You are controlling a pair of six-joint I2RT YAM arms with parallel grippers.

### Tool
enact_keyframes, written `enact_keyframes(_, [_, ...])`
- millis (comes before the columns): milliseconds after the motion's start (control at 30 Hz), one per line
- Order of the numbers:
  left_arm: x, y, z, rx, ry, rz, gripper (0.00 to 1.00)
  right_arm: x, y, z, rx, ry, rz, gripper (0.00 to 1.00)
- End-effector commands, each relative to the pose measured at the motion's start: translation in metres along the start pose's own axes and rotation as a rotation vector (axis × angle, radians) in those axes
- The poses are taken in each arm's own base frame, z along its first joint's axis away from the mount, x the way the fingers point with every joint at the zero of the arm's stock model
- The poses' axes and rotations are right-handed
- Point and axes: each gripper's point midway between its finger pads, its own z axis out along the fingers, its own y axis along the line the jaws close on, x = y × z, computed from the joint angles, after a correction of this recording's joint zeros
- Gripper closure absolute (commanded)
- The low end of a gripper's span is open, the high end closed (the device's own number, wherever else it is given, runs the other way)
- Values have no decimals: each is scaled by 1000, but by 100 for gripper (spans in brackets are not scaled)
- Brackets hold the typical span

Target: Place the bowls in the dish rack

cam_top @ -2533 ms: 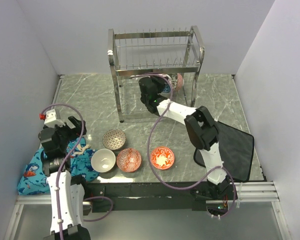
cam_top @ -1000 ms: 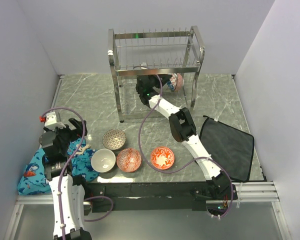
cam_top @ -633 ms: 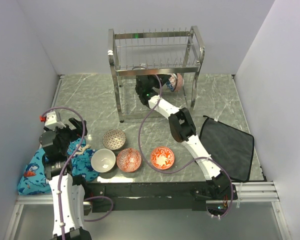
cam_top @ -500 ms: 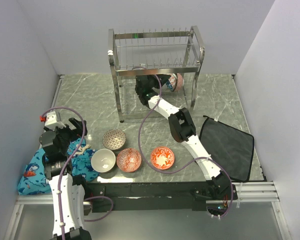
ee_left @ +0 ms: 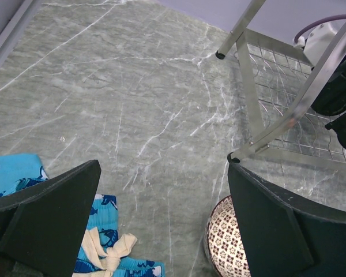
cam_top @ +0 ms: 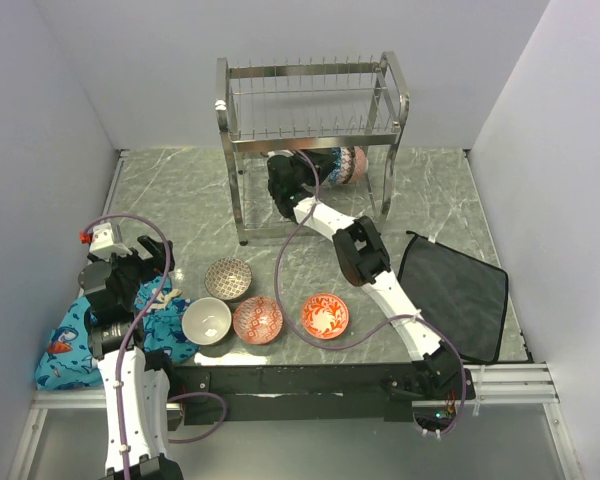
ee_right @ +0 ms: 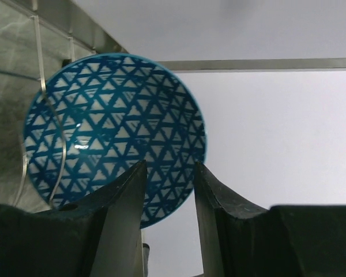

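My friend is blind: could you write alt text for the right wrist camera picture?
A blue bowl patterned with white triangles stands on edge, inside facing the camera, thin wires of the dish rack crossing its left side. The right gripper's two dark fingers, slightly apart, frame its lower rim.

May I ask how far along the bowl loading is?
One reddish bowl stands in the dish rack. The right hand is at the lower tier with the blue bowl; grip unclear. Still on the table: the brown-grey bowl, cream bowl, pinkish-red bowl and red-orange bowl.
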Motion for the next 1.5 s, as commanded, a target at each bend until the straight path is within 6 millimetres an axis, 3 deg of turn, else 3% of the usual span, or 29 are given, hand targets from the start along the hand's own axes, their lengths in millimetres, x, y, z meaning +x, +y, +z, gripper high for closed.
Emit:
enact_keyframes(0, [-9, -6, 1, 32, -29, 3, 0, -7, -50, -16, 19, -34, 133, 54])
enact_keyframes(167, [-10, -6, 1, 31, -31, 3, 1, -6, -75, -27, 28, -45, 176, 52])
enact_keyframes(333, [-11, -6, 0, 25, -31, 6, 1, 6, -85, -34, 22, -27, 183, 50])
enact_keyframes(467, [-13, -4, 0, 10, -36, 4, 1, 30, -91, -49, -20, -69, 184, 15])
enact_keyframes(533, [-14, -4, -1, 9, -38, 6, 1, 37, -77, -60, -74, -106, 176, 10])
enact_keyframes(667, [-15, -3, -1, 2, -37, 10, 1, 72, -50, -81, -134, -137, 109, 9])
enact_keyframes(900, [-12, -2, -1, -4, -20, 10, 1, 109, -18, -112, -194, -148, 96, 9])
enact_keyframes(967, [-13, -1, -1, -9, -20, 13, 1, 119, -17, -122, -207, -159, 95, 10])
enact_keyframes(1033, [-12, 0, 0, -15, -11, 11, 1, 121, -15, -141, -257, -211, 106, 11])
enact_keyframes(1100, [-12, 3, 1, -31, -10, 9, 0, 125, -44, -164, -358, -306, 207, 11])
enact_keyframes(1133, [-11, 5, 1, -41, -4, 5, 1, 131, -48, -172, -426, -323, 229, 10])
enact_keyframes(1167, [-11, 4, 1, -39, 0, 6, 1, 127, -67, -189, -522, -402, 302, 8])
enact_keyframes(1267, [-7, 1, 3, -27, 19, 5, 1, 136, -90, -216, -623, -499, 341, 7])
enact_keyframes(1367, [-5, -4, 4, -8, 28, 6, 0, 166, -86, -238, -805, -505, 311, 2])
enact_keyframes(1400, [-5, -5, 4, -4, 31, 6, 1, 169, -78, -261, -977, -549, 292, 1])
enact_keyframes(1433, [-6, -9, 4, 10, 33, 8, 1, 188, -71, -272, -1074, -528, 253, 0])
enact_keyframes(1467, [-6, -11, 3, 17, 35, 10, 1, 198, -79, -282, -1142, -550, 267, 0])
